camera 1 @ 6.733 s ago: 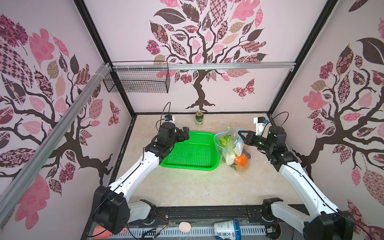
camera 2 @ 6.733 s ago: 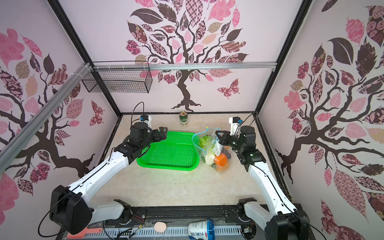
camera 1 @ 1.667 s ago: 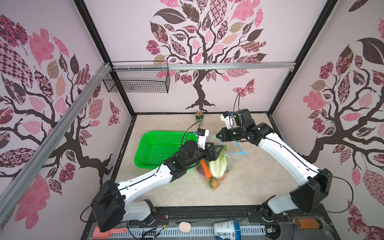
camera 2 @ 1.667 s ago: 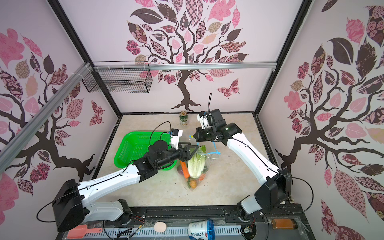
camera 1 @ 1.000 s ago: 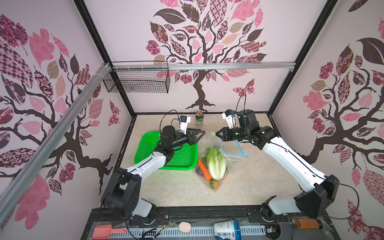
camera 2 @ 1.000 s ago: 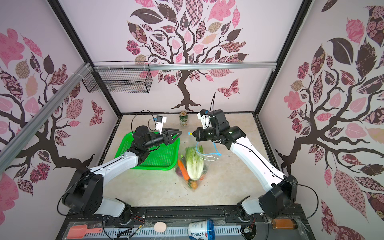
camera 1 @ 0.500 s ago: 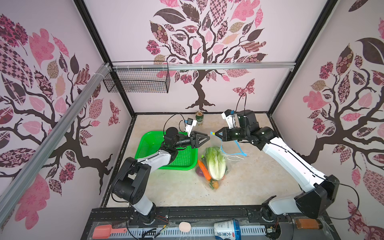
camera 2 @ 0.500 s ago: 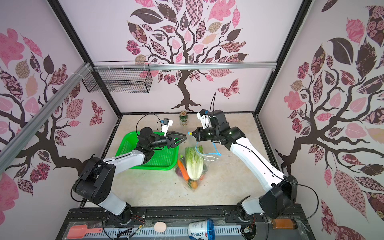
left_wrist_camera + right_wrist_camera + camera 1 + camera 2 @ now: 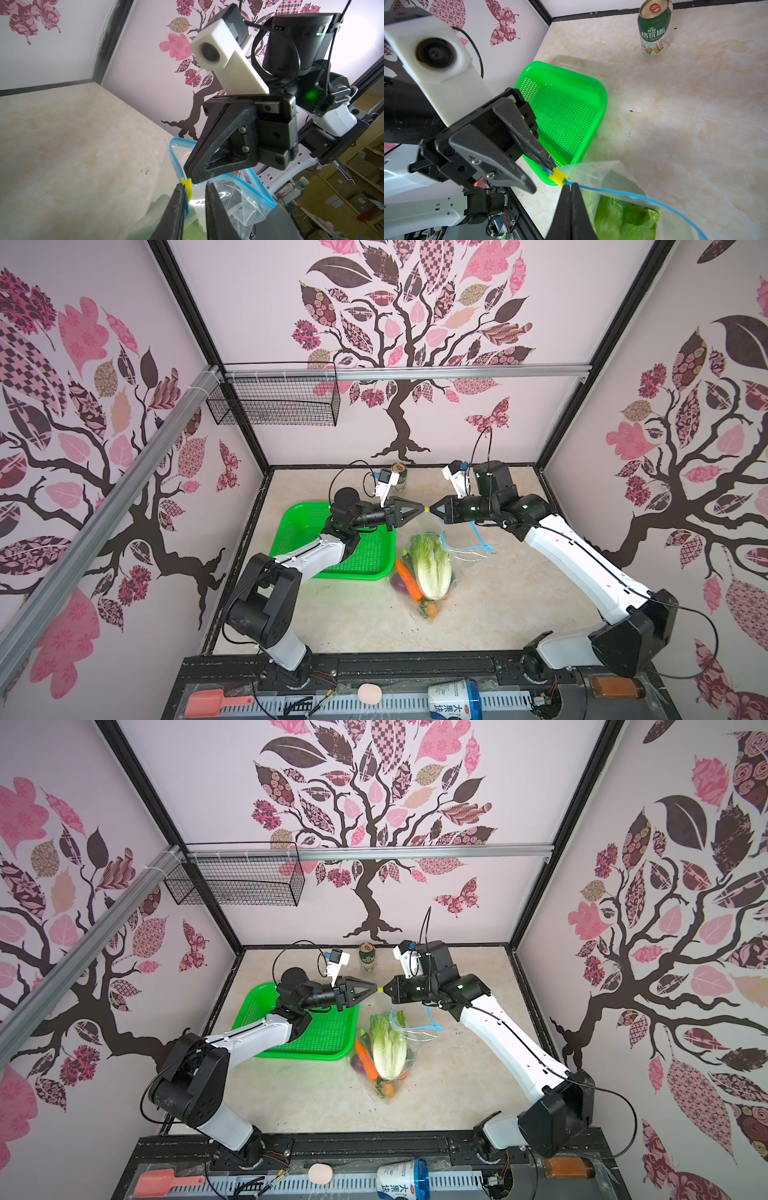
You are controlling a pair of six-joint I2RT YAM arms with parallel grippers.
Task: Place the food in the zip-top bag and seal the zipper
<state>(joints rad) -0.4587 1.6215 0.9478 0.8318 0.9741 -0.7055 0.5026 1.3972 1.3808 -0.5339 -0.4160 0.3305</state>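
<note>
Right wrist view showed the right gripper with its jaws pressed together on the zipper, just beside the yellow slider. We found the left gripper tip to tip with it. Its jaws were narrowly spread, with one finger at the slider's other side and the other finger clear of it.

The zip-top bag ran up from the table to that pinch, its mouth gaping. The food lay in the bag's lower part, below both sets of jaws and towards the arm bases. We noted the napa cabbage, a carrot, a purple onion and small pieces.

The tabletop was beige and marbled, with a few dark specks. Pale pink walls carried a tree, leaf and butterfly pattern between black frame posts. A wire basket hung under an aluminium rail. A green perforated basket sat behind the left jaws, under that arm.

The green can stood upright beyond the jaws, by the back wall. It read 秋林 and 格瓦斯 above a picture of two mugs. A white-and-blue cup lay on the front rail, and we could not read its characters with confidence.
</note>
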